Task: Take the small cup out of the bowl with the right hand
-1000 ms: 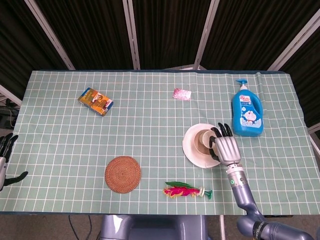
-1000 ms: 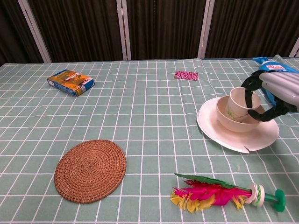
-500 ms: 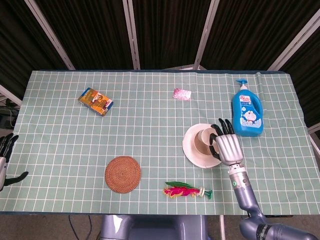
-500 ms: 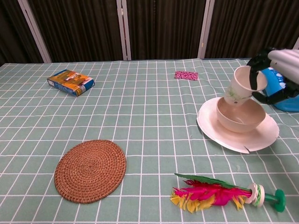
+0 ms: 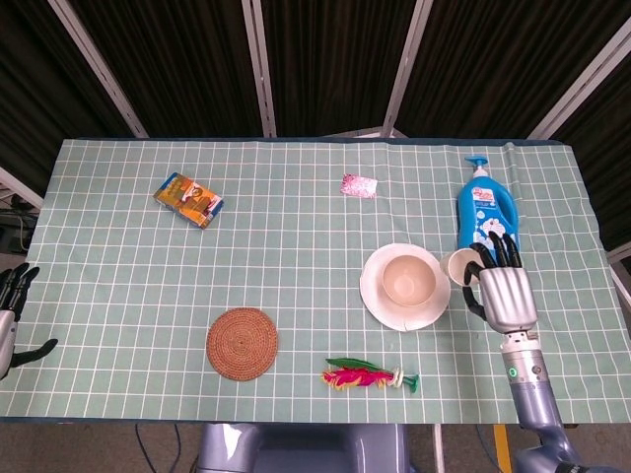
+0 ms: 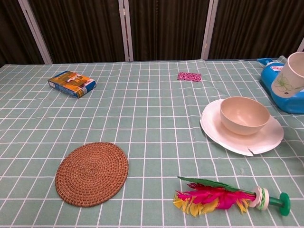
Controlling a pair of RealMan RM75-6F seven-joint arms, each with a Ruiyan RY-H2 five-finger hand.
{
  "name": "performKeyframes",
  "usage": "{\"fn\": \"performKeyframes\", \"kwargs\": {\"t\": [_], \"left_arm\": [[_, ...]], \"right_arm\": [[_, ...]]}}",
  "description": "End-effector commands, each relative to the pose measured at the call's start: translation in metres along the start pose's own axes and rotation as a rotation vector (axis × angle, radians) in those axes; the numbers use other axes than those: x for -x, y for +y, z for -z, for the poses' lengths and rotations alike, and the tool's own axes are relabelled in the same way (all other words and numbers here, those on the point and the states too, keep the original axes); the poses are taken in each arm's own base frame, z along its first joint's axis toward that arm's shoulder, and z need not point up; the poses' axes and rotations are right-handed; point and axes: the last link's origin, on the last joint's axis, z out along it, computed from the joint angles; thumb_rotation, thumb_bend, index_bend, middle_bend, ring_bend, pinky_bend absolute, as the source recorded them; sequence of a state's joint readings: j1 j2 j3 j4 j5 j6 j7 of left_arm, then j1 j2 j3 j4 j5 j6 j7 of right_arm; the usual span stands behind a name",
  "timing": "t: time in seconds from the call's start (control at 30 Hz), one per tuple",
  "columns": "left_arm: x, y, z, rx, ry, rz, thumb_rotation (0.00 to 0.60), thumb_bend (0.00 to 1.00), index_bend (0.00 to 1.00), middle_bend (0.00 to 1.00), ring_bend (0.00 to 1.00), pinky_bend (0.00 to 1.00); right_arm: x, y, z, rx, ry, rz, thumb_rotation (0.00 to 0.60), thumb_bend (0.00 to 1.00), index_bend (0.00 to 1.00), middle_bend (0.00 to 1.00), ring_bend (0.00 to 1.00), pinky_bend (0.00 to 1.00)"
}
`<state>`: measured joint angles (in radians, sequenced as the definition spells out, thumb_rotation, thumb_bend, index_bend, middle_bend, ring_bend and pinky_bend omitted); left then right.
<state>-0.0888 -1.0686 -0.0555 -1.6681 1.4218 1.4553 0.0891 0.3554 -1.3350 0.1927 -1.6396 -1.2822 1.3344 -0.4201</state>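
Right hand (image 5: 505,296) grasping the small cream paper cup (image 5: 460,267) up in the air, just right of the round cream bowl (image 5: 410,279) (bowl on a white plate (image 5: 375,296)), left hand (image 5: 12,313) released, far left of the bowl

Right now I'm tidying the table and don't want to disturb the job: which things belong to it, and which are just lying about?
Job: small cup, bowl, right hand.

Lying about: plate, blue bottle, woven coaster, feather toy, orange box, pink packet.
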Motion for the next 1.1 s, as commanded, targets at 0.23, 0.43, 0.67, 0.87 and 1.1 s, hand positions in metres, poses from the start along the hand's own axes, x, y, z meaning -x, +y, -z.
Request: {"fn": "performKeyframes", "kwargs": {"t": [0.23,0.43,0.67,0.87,1.1], "left_arm": [[0.000,-0.002,-0.001,-0.005,-0.002,0.005,0.600,0.00,0.00,0.00,0.00,0.00],[0.000,0.000,0.000,0.001,-0.002,-0.001,0.600,0.00,0.00,0.00,0.00,0.00],[0.000,0.001,0.001,0.002,-0.003,0.000,0.600,0.00,0.00,0.00,0.00,0.00],[0.000,-0.001,-0.001,-0.001,-0.004,0.001,0.600,0.00,0.00,0.00,0.00,0.00],[0.000,-0.001,0.000,0.001,-0.005,0.002,0.600,0.00,0.00,0.00,0.00,0.00]], "right_arm": [[0.005,0.038,0.022,0.104,-0.079,0.017,0.600,0.44,0.66,0.21,0.00,0.00],[0.017,0.055,0.039,0.155,-0.154,0.021,0.600,0.43,0.66,0.21,0.00,0.00],[0.038,0.063,0.034,0.182,-0.211,0.010,0.600,0.43,0.66,0.21,0.00,0.00],[0.050,0.062,0.028,0.192,-0.234,0.017,0.600,0.42,0.66,0.21,0.00,0.00],[0.054,0.059,0.029,0.179,-0.255,0.030,0.600,0.33,0.66,0.17,0.00,0.00]]}}
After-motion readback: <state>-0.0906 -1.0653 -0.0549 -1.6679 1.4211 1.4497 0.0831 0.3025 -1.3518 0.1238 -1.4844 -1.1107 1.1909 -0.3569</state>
